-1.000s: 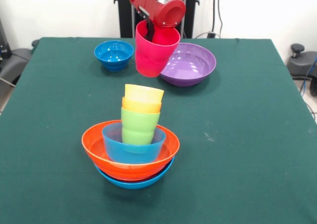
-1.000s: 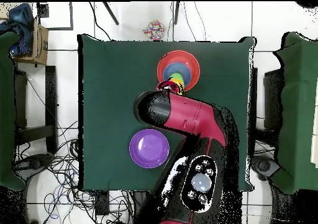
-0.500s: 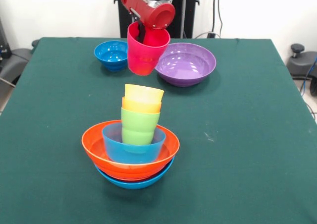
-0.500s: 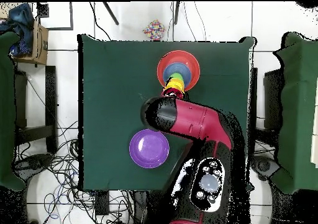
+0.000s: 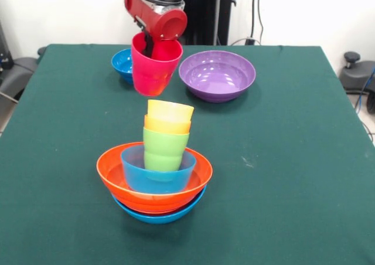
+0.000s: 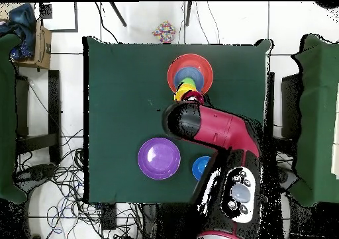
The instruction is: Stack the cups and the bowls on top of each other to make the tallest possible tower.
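Two loose bowls: purple bowl point(image 5: 217, 74), dark-blue bowl point(image 5: 122, 63).

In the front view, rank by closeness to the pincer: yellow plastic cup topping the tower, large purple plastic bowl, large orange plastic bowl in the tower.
1. Large purple plastic bowl, just right of the pincer.
2. Yellow plastic cup, below it, atop the tower.
3. Large orange plastic bowl, farthest, near the tower's base.
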You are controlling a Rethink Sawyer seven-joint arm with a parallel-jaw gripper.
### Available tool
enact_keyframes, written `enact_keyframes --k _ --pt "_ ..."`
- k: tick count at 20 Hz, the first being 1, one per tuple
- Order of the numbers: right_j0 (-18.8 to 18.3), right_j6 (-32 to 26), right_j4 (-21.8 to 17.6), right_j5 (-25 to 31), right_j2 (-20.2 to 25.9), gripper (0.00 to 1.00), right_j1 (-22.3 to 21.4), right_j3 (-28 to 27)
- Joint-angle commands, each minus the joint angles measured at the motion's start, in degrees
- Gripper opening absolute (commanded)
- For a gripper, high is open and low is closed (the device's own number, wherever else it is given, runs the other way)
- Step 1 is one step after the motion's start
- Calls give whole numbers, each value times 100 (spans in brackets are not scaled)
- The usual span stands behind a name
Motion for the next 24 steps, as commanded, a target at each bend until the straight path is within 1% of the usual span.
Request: enact_keyframes --k 1,4,9,18,24 --pt "-33 -284 -455 -664 823 0 143 396" --pt "0 -179 -465 -703 806 0 159 386" --pt "94 33 -315 -573 783 0 159 417" --pt "165 -69 -256 71 716 0 69 257" --pt "129 -113 -230 176 757 0 37 239"
